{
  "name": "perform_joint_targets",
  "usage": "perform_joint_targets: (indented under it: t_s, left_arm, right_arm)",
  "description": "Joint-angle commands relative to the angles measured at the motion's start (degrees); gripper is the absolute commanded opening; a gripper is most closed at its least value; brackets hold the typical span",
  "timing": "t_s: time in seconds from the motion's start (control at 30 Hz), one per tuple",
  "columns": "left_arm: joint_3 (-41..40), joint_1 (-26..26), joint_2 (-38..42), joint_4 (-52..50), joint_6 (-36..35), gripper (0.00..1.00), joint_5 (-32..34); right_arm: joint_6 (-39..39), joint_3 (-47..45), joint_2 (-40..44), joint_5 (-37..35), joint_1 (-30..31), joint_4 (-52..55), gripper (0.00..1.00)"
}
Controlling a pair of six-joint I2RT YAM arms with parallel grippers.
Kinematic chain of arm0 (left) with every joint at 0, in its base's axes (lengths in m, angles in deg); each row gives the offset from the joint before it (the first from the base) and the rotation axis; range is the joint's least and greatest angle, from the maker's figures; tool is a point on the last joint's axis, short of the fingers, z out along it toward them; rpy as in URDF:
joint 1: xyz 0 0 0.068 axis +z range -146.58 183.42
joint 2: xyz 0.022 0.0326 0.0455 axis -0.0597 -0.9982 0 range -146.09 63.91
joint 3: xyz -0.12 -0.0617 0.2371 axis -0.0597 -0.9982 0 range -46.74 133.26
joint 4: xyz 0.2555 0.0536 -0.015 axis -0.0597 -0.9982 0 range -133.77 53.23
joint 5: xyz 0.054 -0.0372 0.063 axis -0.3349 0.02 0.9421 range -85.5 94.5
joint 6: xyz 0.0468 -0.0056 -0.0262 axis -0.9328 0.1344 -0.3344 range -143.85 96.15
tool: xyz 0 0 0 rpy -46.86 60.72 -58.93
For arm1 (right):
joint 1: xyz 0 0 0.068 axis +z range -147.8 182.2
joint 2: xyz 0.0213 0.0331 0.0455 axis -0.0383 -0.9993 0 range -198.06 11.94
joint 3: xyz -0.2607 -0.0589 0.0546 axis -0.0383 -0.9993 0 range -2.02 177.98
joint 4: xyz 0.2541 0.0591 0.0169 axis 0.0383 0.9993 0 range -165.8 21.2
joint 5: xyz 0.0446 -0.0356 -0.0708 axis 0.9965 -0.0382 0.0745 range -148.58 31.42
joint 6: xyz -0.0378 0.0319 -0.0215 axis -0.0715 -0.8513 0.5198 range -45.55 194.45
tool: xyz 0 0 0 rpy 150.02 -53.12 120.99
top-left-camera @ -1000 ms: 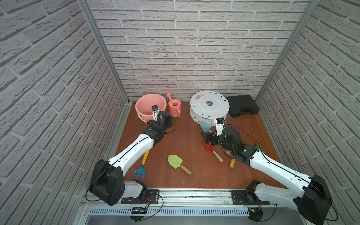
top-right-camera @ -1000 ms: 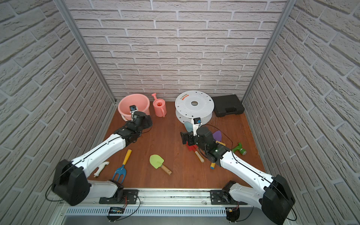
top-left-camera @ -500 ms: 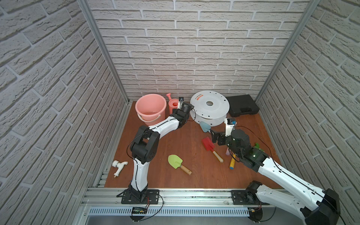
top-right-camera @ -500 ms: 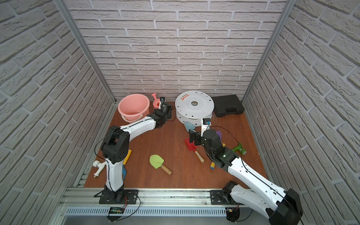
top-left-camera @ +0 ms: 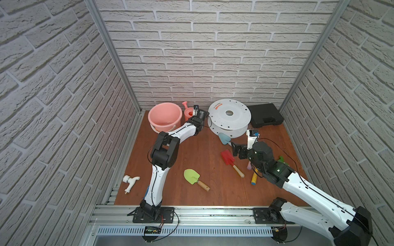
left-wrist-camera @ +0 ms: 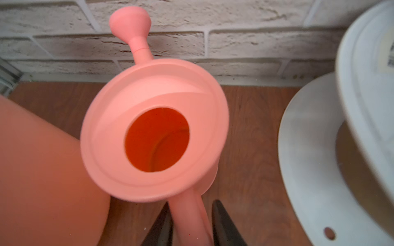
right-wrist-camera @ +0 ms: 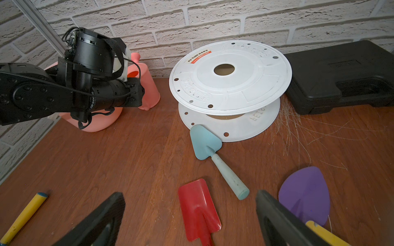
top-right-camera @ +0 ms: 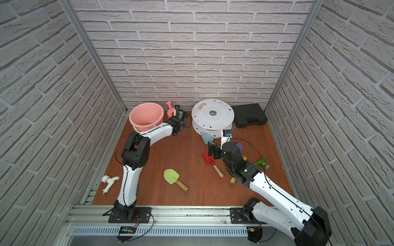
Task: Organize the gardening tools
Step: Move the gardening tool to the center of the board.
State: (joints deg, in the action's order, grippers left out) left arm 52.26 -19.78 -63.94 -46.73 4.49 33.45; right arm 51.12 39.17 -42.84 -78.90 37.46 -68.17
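Fresh from the bucket (top-left-camera: pixel 158 125), the left fingers (left-wrist-camera: pixel 223 225) are clamping the watering can (left-wrist-camera: pixel 153 95) by its handle — no tool — while the wide-open right fingers (right-wrist-camera: pixel 102 215) are hovering over the red trowel (right-wrist-camera: pixel 198 210) on the table (right-wrist-camera: pixel 128 166).

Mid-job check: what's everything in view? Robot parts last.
bucket: 1, pink, back left.
spool: 1, white, back centre.
watering can: 1, pink, between bucket and spool.
case: 1, black, back right.
teal trowel: 1, teal, against spool.
red spade: 1, red, centre right.
lime trowel: 1, lime-green, front centre.
purple trowel: 1, purple, right of red spade.
yellow handle: 1, yellow, front right.
nozzle: 1, green, right side.
tap: 1, white, front left.
left gripper: 1, black, closed on watering can's handle.
right gripper: 1, black, open above red spade.
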Motion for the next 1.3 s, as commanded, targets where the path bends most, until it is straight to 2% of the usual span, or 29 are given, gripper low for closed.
perform_joint_targets:
  t_s: [0.0, 0.07, 0.13, 0.33, 0.57, 0.87, 1.17, 1.27]
  left_arm:
    - [0.7, -0.4, -0.4, -0.5, -0.9, 0.18, -1.0]
    - [-0.2, -0.9, 0.5, -0.5, -0.9, 0.10, -0.9]
    - [-1.8, -1.7, 1.9, 0.2, -1.3, 0.06, -0.8]
    - [-9.0, -5.2, 7.5, 2.6, -1.0, 0.06, 0.6]
    - [-15.6, -7.1, 12.4, 1.7, 4.9, 0.04, -2.8]
    - [-23.6, -12.5, 19.1, 0.9, 8.9, 0.02, 0.3]
    - [-26.8, -13.6, 21.2, -0.2, 9.1, 0.02, 0.6]
    - [-27.9, -13.6, 22.0, 0.4, 8.8, 0.05, -0.2]
  right_arm:
    - [-0.6, 0.3, -0.7, -0.3, 0.2, -0.9, 0.99]
    - [-0.6, 0.3, -0.8, -0.1, 0.2, -1.0, 0.99]
    - [-0.7, 0.3, -0.7, -0.1, 0.2, -0.9, 0.99]
    - [-0.7, -0.1, 0.2, -0.1, 0.2, -1.2, 0.99]
    - [-0.8, -0.3, 0.1, 0.2, 0.2, -1.5, 0.99]
    - [-1.2, -0.4, 0.6, 0.7, 0.2, -1.3, 0.99]
    - [-1.4, -0.5, 0.3, 1.0, 0.3, -1.6, 0.99]
    - [-1.5, -0.6, 0.0, 1.1, 0.2, -1.8, 0.99]
